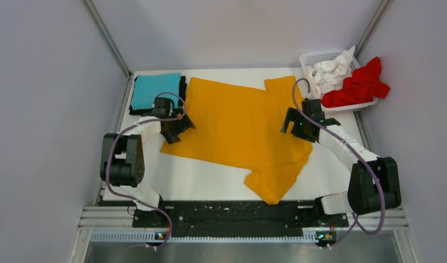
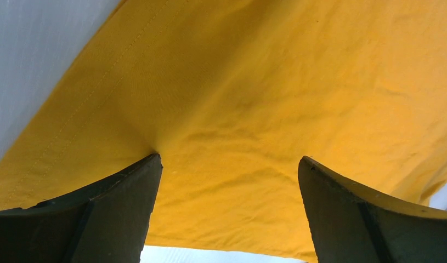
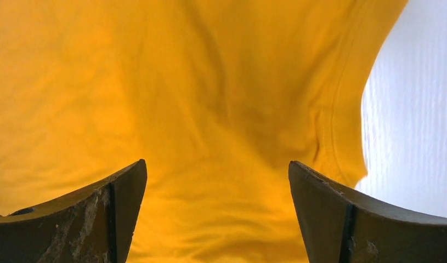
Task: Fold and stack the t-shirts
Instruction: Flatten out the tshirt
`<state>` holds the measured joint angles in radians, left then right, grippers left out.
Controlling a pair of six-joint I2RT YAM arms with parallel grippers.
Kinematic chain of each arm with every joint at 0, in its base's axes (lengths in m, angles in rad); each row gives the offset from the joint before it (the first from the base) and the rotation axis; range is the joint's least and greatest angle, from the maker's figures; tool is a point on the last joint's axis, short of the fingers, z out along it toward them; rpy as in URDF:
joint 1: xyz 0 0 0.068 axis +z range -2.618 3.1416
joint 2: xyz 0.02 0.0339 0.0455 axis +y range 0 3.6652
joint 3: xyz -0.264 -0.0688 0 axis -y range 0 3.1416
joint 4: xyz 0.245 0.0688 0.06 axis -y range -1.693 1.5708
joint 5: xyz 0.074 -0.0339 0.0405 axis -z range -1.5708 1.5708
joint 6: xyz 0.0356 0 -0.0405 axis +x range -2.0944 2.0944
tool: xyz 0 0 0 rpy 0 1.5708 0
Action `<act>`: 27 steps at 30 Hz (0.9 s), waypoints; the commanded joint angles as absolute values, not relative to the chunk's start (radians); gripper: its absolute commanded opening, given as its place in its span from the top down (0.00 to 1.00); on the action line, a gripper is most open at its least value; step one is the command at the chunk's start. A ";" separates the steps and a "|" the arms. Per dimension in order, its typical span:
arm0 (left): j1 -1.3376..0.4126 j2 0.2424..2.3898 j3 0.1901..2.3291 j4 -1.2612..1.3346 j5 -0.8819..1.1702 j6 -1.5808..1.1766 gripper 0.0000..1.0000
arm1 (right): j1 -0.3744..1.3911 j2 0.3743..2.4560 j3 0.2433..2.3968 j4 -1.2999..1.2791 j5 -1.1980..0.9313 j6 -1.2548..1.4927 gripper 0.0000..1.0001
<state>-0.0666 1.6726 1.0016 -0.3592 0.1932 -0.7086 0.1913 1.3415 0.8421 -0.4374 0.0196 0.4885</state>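
A mustard-orange t-shirt [image 1: 237, 123] lies spread flat across the middle of the white table, and it fills the left wrist view [image 2: 276, 98] and the right wrist view [image 3: 171, 93]. My left gripper [image 1: 179, 127] is open over its left hem edge, fingers [image 2: 117, 213] wide apart on the cloth. My right gripper [image 1: 291, 123] is open over its right side near the collar, fingers [image 3: 330, 213] wide apart. A folded turquoise t-shirt [image 1: 154, 90] lies on a folded black t-shirt [image 1: 182, 86] at the back left. Red [image 1: 359, 85] and white [image 1: 332, 70] t-shirts lie crumpled in the basket.
A white mesh basket [image 1: 315, 56] stands at the back right corner of the table. Grey walls and metal posts enclose the table on three sides. Bare white table [image 1: 199, 178] shows in front of the shirt.
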 commanded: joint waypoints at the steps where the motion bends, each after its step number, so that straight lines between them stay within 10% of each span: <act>1: -0.066 1.653 0.959 -0.329 0.176 -0.718 0.01 | 0.186 1.485 0.975 -0.350 0.129 0.438 0.01; 27: -0.208 1.426 0.689 -0.417 0.160 -0.951 0.01 | 0.088 2.116 1.541 -0.429 0.236 0.267 0.01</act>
<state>-0.1566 1.4784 0.7563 -0.2668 0.1635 -0.8669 0.1123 2.0552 1.4578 -0.4122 0.2260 0.3477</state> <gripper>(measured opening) 0.986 0.987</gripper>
